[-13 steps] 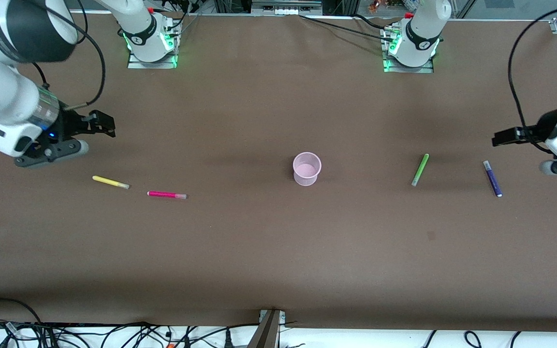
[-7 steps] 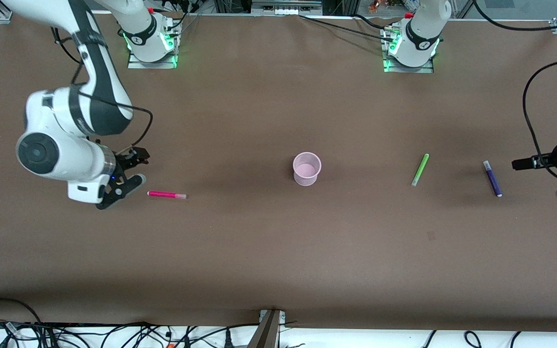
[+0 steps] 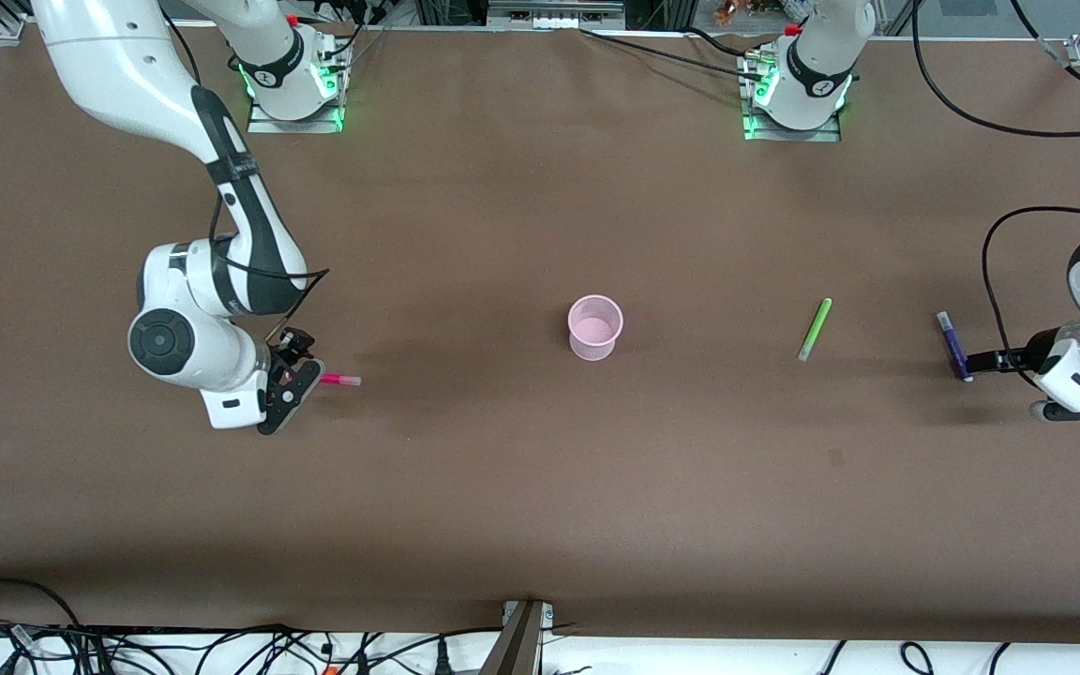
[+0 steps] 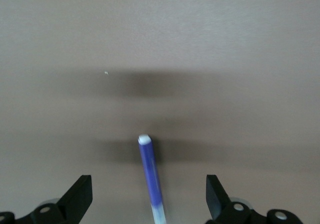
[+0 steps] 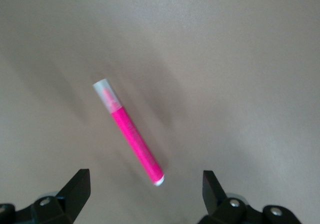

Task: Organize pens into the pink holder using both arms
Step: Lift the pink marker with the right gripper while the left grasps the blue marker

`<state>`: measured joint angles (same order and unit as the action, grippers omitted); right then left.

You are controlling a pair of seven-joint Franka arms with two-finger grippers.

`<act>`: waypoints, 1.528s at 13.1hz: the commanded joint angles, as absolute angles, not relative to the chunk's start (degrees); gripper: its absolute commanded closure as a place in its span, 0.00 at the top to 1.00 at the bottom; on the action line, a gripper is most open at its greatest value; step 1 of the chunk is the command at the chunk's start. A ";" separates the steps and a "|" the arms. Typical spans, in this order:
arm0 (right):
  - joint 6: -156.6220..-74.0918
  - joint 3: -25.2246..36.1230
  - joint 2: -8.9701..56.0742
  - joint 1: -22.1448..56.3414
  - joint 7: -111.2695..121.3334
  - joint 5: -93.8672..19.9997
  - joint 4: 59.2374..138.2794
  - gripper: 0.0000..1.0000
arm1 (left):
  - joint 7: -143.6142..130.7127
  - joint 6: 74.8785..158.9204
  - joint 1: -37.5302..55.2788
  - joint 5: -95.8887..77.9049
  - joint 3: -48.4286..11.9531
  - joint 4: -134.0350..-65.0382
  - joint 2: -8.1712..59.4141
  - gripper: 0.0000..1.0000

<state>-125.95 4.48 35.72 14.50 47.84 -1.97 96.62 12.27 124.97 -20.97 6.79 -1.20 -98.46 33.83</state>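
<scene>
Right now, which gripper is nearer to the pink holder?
Right. The right gripper is open over the magenta pen, toward the right arm's end of the pink holder; the left gripper, open at the purple pen, sits farther out.

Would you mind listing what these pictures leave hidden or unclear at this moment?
- Yellow pen: not visible in any view; possibly under the right arm.
- Magenta pen: front view, one end covered by the right gripper.
- Purple pen: left wrist view, cut off by the frame edge.
</scene>
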 commanded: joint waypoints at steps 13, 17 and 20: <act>-130.63 4.83 33.58 14.15 45.03 -8.59 106.26 0.00 | 12.92 127.38 -22.68 6.94 -2.55 -101.61 36.31 0.00; -114.39 4.66 33.49 14.33 34.66 -16.50 99.51 0.00 | 12.92 115.60 -21.80 6.77 -7.98 -95.99 31.73 0.00; -105.23 4.66 33.75 14.59 22.98 -20.82 94.50 0.00 | 13.97 107.44 -21.88 6.86 -16.75 -90.81 31.03 0.00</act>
